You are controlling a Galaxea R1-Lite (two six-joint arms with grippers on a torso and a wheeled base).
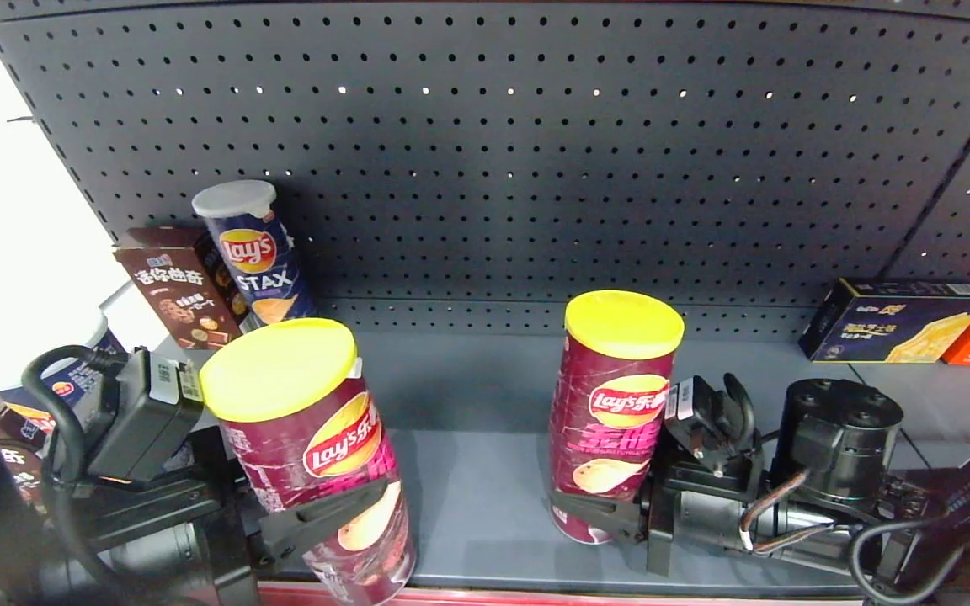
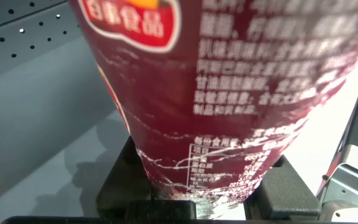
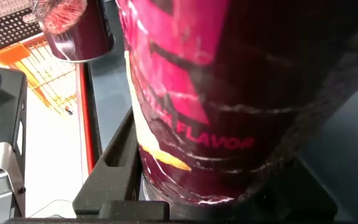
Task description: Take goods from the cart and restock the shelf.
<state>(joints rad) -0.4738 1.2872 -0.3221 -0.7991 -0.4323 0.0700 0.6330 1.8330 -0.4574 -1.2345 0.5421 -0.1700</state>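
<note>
blue can [image 1: 253, 257] behind left can [image 1: 317, 454]; dark box [image 1: 889, 321] past right can [image 1: 611, 412].

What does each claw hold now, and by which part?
The left claw holds the tilted chip can by its lower half; the right claw holds the upright chip can near its base.

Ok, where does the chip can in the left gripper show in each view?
Head view: chip can, lower left, at the front edge of the grey shelf board.
Left wrist view: close up, across the middle.
Right wrist view: farther off, beyond the second can.
Shared landmark: the grey shelf board.
</note>
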